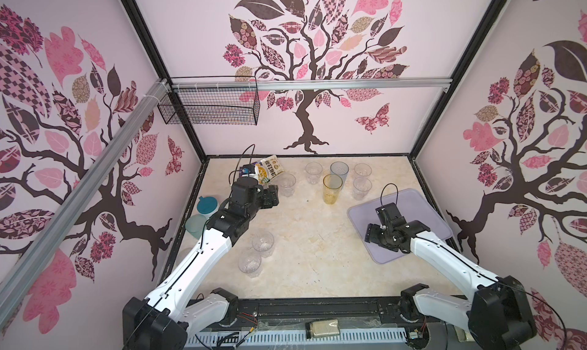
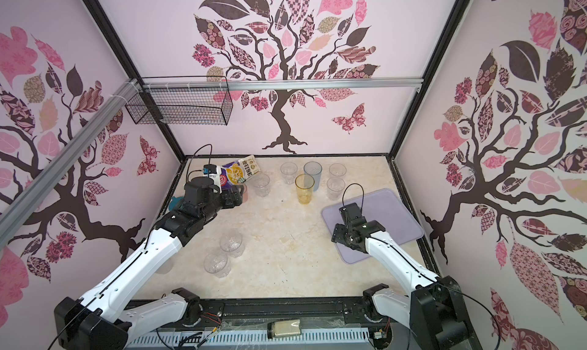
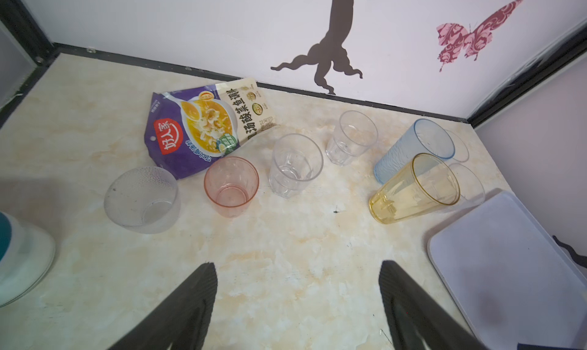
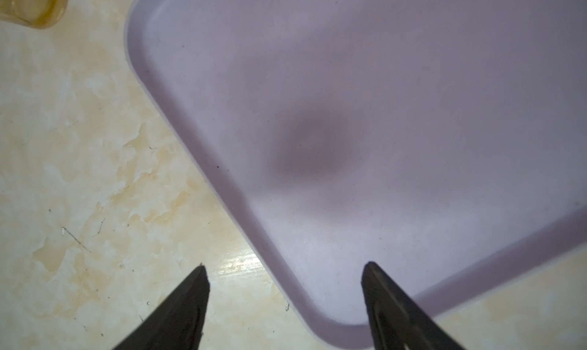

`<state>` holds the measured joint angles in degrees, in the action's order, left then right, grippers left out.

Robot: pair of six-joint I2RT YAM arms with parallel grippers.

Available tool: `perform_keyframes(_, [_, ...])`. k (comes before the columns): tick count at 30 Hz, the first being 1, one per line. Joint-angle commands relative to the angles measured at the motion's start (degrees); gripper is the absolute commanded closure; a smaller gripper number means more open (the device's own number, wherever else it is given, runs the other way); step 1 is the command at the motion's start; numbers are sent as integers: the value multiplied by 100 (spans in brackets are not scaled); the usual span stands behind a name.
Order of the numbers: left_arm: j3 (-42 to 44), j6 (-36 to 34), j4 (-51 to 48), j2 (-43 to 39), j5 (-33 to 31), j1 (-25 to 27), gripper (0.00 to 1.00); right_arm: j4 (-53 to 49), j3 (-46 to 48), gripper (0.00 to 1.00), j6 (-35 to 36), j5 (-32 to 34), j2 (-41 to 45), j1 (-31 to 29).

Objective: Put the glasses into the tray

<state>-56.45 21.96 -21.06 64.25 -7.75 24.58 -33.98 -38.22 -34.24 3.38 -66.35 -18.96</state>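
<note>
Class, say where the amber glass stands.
In both top views the amber glass stands right of centre, directly in front of the blue glass and left of the tray.

Upright glasses [image 1: 332, 189], mostly clear, plus amber, blue, pink, scattered outside the flat lavender tray [image 1: 422, 205].

1. The tray [image 1: 422, 205] lies on the right of the table [image 1: 317, 253] — my right gripper [image 4: 286, 265] hangs over the tray's left edge.
2. Behind the tray, at the back, two tall glasses [image 1: 333, 189] stand among short glasses [image 1: 313, 172].
3. A pouch [image 1: 270, 170] lies back left, just beyond my left gripper [image 3: 297, 264].
4. A pair of glasses [image 1: 263, 243] stands front left — well apart from the tray.
</note>
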Motion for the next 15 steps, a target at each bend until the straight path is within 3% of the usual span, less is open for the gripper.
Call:
perform_keyframes(1, [179, -137, 187, 49, 211, 47, 17, 102, -35, 28, 51, -180, -282, -113])
perform_keyframes(15, [274, -166, 270, 123, 234, 40, 16, 881, -317, 31, -255, -366, -1662, -1171])
